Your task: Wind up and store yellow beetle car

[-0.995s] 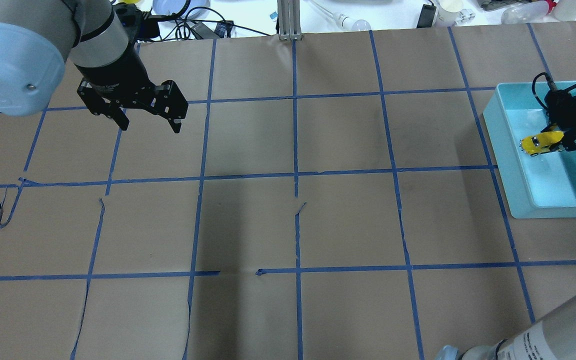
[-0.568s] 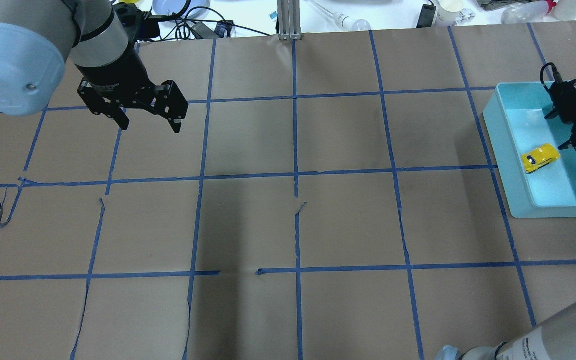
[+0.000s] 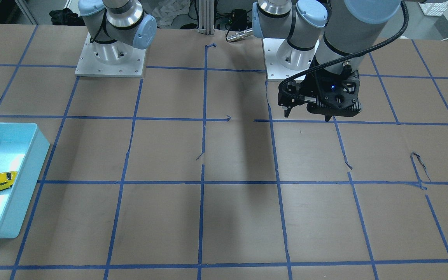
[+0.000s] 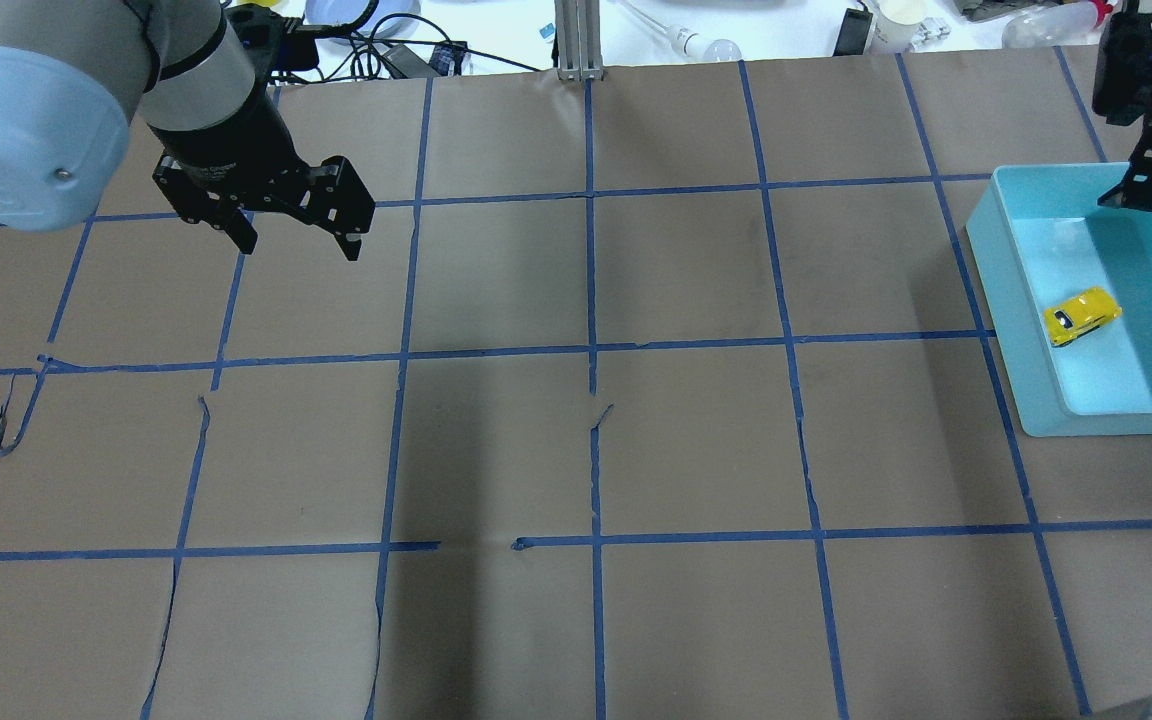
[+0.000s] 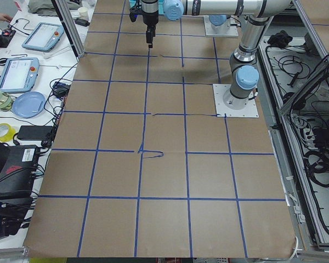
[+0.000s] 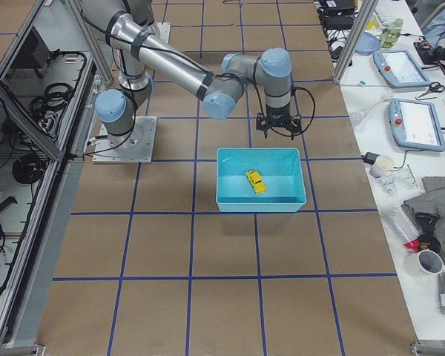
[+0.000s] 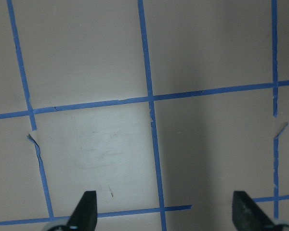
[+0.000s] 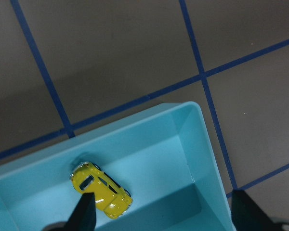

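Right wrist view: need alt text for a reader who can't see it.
A yellow beetle car sits upright inside a light-blue bin, not gripped by the open right tool, whose tips frame the bottom edge. Brown paper with blue tape lines lies beyond the bin.

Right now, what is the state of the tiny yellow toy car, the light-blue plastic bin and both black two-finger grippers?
Yellow beetle car: upright on its wheels inside the bin, held by nothing.
Light-blue bin: open on top, holds only the car.
Left gripper: open, empty, over the brown table.
Right gripper: open, empty, above the bin.
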### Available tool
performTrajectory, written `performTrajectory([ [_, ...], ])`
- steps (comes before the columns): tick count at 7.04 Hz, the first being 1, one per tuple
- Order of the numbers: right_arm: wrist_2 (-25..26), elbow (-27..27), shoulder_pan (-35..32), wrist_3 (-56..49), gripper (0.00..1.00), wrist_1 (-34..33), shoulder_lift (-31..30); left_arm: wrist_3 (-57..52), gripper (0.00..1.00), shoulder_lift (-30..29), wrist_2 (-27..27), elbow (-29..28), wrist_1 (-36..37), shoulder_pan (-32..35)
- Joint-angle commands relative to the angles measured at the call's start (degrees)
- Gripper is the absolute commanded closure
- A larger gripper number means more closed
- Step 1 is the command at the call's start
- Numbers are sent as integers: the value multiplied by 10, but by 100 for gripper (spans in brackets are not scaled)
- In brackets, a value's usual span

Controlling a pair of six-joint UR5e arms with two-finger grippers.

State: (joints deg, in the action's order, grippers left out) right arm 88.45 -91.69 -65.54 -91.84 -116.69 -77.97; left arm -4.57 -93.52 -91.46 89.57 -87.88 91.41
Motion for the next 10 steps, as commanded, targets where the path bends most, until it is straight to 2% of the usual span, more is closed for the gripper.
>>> performTrajectory([
  [1,13,33,-64,249,0,124,-57,0,0,0,-19,1,0,0],
  [2,15,40,-98,371,0,166,-69,0,0,0,-19,1,0,0],
  [3,16,49,-141,435,0,175,-71,0,0,0,-19,2,0,1],
  [5,48,76,-239,668,0,211,-69,0,0,0,-19,2,0,1],
  [6,46,78,-276,785,0,217,-68,0,0,0,-19,2,0,1],
  [7,38,78,-294,844,0,218,-63,0,0,0,-19,2,0,1],
  [10,27,78,-299,867,0,217,-62,0,0,0,-20,5,0,1],
])
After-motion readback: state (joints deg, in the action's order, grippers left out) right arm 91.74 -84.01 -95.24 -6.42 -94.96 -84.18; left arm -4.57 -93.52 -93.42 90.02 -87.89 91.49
